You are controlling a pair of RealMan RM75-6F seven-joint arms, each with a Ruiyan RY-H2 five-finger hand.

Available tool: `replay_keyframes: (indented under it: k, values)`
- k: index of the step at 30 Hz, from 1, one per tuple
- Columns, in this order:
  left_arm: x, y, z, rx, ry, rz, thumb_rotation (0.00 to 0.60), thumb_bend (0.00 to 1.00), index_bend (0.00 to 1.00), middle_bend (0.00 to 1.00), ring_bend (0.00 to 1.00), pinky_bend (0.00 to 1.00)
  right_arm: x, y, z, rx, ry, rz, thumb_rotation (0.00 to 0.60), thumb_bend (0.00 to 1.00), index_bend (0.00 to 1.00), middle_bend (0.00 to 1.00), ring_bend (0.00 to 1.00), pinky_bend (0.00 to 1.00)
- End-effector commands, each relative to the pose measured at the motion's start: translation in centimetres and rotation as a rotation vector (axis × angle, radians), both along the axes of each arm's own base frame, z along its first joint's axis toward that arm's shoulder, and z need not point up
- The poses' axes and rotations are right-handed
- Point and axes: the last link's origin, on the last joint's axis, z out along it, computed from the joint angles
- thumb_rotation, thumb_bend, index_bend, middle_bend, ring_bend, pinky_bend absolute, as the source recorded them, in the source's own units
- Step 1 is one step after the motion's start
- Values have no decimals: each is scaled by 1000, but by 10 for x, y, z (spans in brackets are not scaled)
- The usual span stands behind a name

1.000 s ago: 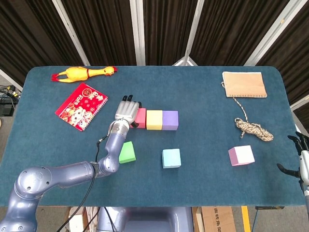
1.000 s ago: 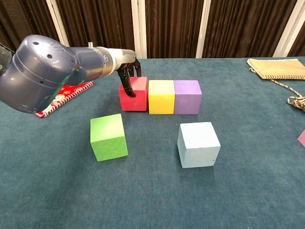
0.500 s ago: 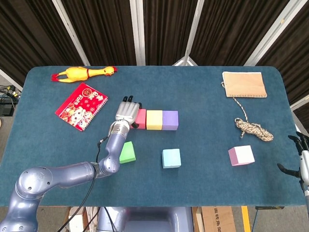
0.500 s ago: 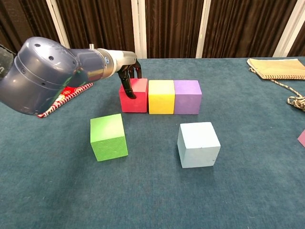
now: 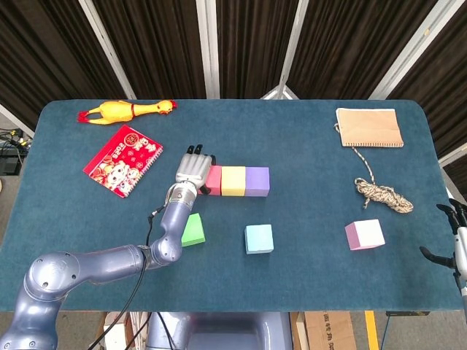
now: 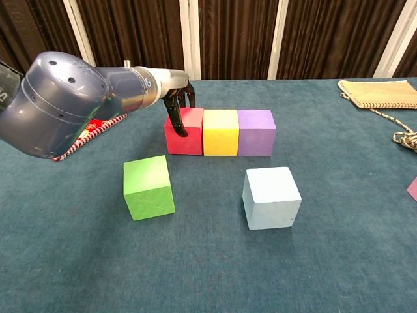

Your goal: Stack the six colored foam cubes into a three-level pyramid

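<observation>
Foam cubes: base row looks done, red cube (image 6: pixel 184 132), yellow cube (image 6: pixel 220 132) and purple cube (image 6: pixel 256 132) sit side by side, faces touching, mid-bench on the blue bench (image 5: pixel 306 270). Green cube (image 6: pixel 149 187) and light blue cube (image 6: pixel 271 197) lie loose in front of the row, apart from each other; pink cube (image 5: pixel 364 235) is well off to the robot's right, near the coiled rope (image 5: pixel 383 194). Left hand (image 5: pixel 193 170) is at the outer end of the red cube, dark thumb against its front face and fingers behind it, straddling the cube; from the chest view it reads as a nudge or squaring-up of the row, cannot tell if any real grip is there. Right hand (image 5: pixel 454 240) hangs at the far right bench edge, fingers apart, holding nothing. Step in hand, my read: finishing level one, pressing the red cube flush to the yellow one. Next move probably calls for lifting the left hand clear without dragging the red cube, then taking the green cube, the nearest loose one, and setting it over the red/yellow seam; light blue would go over yellow/purple, pink last on top. Foam is light, so a sloppy release could shift the row. Also on the bench: rubber chicken (image 5: pixel 128 109), red notebook (image 5: pixel 122 160), tan spiral notebook, none of them in the way.
</observation>
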Motion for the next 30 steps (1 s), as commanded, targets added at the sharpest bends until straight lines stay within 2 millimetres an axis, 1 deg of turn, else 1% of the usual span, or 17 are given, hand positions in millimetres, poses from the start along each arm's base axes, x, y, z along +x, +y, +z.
replay_keyframes:
  k: [1, 10, 12, 14, 15, 17, 21, 26, 30]
  values:
    - [1, 0, 0, 3, 0, -1, 600, 191, 304, 309, 1, 0, 0, 0, 0, 0, -1, 0, 600, 180, 182, 99, 76, 19]
    - [2, -1, -2, -4, -6, 4, 600, 112, 283, 282, 1, 0, 0, 0, 1, -4, 0, -1, 600, 179, 182, 99, 75, 19]
    - [2, -1, -2, -4, -4, 1, 600, 102, 258, 261, 0, 0, 0, 0, 1, -3, 0, -2, 600, 180, 182, 99, 76, 19]
    - [1, -1, -1, -4, 3, 2, 600, 99, 219, 217, 0, 0, -1, 0, 1, -3, 0, -2, 600, 180, 182, 99, 76, 19]
    - [1, -1, -1, -2, 7, 1, 600, 98, 190, 178, 0, 0, -1, 0, 1, -3, 0, -2, 600, 180, 182, 99, 76, 19]
    - [1, 0, 2, 6, 19, -9, 600, 97, 139, 121, 0, 0, -1, 1, 2, -3, -1, -3, 600, 181, 182, 99, 76, 19]
    - [-1, 2, 8, 16, 28, -16, 600, 97, 100, 60, 0, 0, -1, 0, 1, -1, -2, -2, 600, 180, 182, 99, 76, 19]
    - [-4, 1, 18, 7, 51, -34, 600, 98, 103, 52, 0, 0, 0, 0, 1, 1, -2, 0, 600, 180, 182, 99, 76, 19]
    - [-9, -1, 34, -4, 45, -33, 600, 103, 109, 58, 0, 0, 0, 1, 1, 1, -1, 0, 600, 180, 182, 99, 76, 19]
